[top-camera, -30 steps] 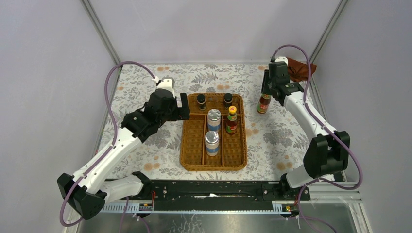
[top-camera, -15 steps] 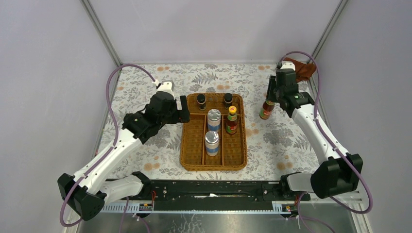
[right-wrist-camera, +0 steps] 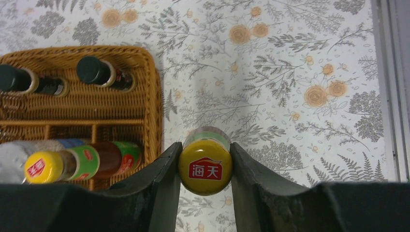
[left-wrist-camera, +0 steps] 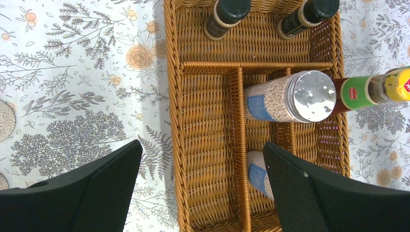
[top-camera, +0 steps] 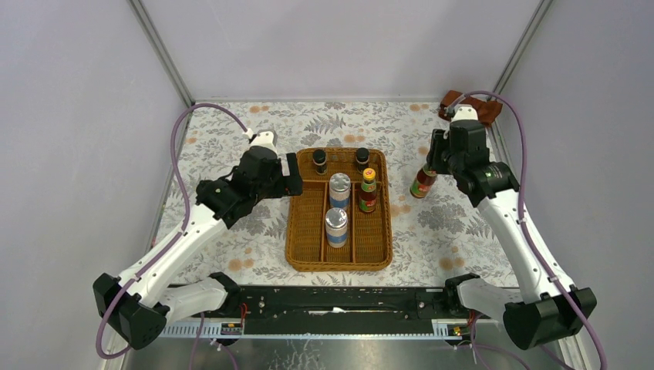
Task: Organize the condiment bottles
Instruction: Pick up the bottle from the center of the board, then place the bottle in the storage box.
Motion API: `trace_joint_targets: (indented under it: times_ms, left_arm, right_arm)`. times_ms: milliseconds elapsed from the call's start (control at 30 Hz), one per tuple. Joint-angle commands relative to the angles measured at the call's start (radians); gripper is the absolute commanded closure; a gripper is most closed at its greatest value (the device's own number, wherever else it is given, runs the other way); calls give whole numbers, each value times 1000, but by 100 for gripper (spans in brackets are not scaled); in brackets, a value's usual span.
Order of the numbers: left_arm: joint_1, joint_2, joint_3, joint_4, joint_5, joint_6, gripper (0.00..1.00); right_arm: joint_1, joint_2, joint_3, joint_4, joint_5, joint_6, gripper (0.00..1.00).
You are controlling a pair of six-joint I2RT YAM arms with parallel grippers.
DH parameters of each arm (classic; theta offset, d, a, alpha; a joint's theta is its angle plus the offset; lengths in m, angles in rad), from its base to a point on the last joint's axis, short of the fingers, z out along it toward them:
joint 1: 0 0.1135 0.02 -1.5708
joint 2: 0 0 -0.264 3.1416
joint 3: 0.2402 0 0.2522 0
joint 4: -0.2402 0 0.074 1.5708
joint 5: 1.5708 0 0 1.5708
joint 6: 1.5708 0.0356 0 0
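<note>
With the tray as the clock face in the top view (12 o'clock being the side away from the arm bases), the floral desk [top-camera: 224, 131] carries the brown wicker tray [top-camera: 290, 231] at its middle. The left gripper [left-wrist-camera: 202, 150] hangs over the tray's 10 o'clock part, fingers spread wide with nothing between them. The right gripper [right-wrist-camera: 205, 166], off the tray at 2 o'clock, is pinching the held sauce bottle [top-camera: 420, 183] by its yellow cap. That bottle leans a little, and I cannot tell whether its base touches the desk. A rust-brown cloth [top-camera: 450, 99] lies at the desk's 1 o'clock corner.

In the tray's middle lane stand the far shaker [top-camera: 339, 190] and, at its 6 o'clock, the near shaker [top-camera: 335, 226]. The second sauce bottle [top-camera: 368, 191] stands in the right lane, at 3 o'clock of the far shaker. The cross compartment at 12 o'clock holds the left dark bottle [top-camera: 319, 162] and the right dark bottle [top-camera: 362, 158], set apart.
</note>
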Motion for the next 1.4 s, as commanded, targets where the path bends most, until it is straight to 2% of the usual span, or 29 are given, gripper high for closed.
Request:
trace_joint_targets:
  times_ms: [0,300,767,1033,1367]
  left_arm:
    - [8,8,-13,30,-1,-20,2]
    - [7,23,-17,43,-5,-41,2]
    - [7,69,-5,64,-7,-50,2]
    - [7,86,-2,69,-9,-51,2]
    - [8,110,8,77,-11,-46,2]
  right_arm:
    - [36,-72,13,24,-48,-17,100]
    - [126,-151,7,-59,-67,-16,100]
    - [258,-185,69,-178,-103,-14,100]
    - [339,-175,121,-232,-104,-12,100]
    - [513,-114,186,-265,-67,-6,100]
